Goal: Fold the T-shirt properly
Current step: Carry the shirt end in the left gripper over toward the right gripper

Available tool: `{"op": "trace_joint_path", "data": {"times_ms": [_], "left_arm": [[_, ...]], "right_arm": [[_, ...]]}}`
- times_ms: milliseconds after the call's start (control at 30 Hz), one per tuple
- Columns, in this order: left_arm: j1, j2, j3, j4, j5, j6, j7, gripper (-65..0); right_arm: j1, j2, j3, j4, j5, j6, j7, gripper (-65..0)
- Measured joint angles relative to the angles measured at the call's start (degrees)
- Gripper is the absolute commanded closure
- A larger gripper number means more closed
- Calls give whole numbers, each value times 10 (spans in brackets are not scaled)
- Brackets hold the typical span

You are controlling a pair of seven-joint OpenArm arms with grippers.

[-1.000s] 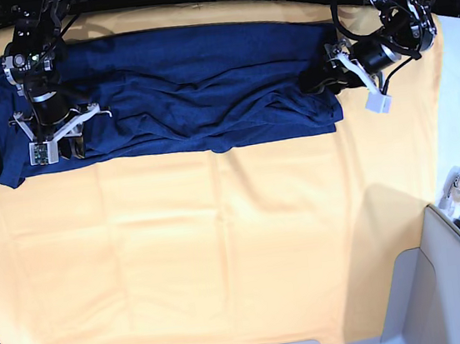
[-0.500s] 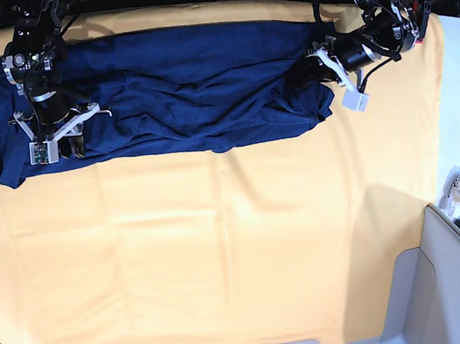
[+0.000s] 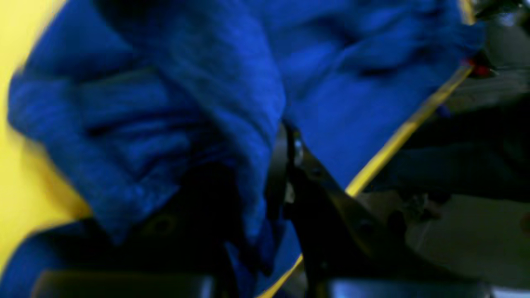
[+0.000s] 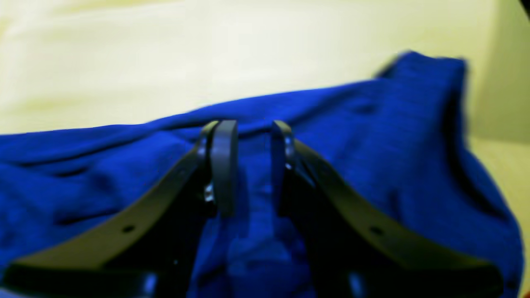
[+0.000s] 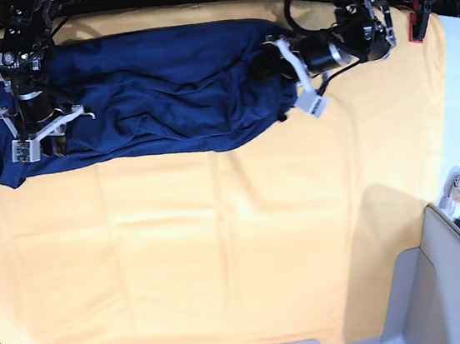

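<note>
T-shirt lies as a long band across the frame's top, long axis left-right. Left gripper is clamped on its right end; right gripper hovers part open and empty at left.

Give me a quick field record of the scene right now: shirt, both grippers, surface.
garment: navy long-sleeved shirt, bunched lengthwise along the far edge, wrinkled
surface: pale yellow cloth, bare in the near part
left gripper: shut on a fold at the shirt's end, cloth draped over a finger
right gripper: jaws narrowly parted and empty above the shirt cloth, at the other end
fold status: not yet a neat fold
</note>
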Motion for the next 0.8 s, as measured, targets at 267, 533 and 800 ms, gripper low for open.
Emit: {"op": "trace_joint_path", "data": {"times_ms": [267,533,800], "left_arm": [[-33,27,93,-1,9,0,-2,0],[-80,19,123,-6,12,3,-10,0],[-140,22,254,-70,14,5,-43,0]], "right_arm": [[-4,-1,74,0,0,0,0,-145],[-7,2,136,-1,0,0,-2,-145],[-19,0,134,-1,0,2,-3,-145]]}}
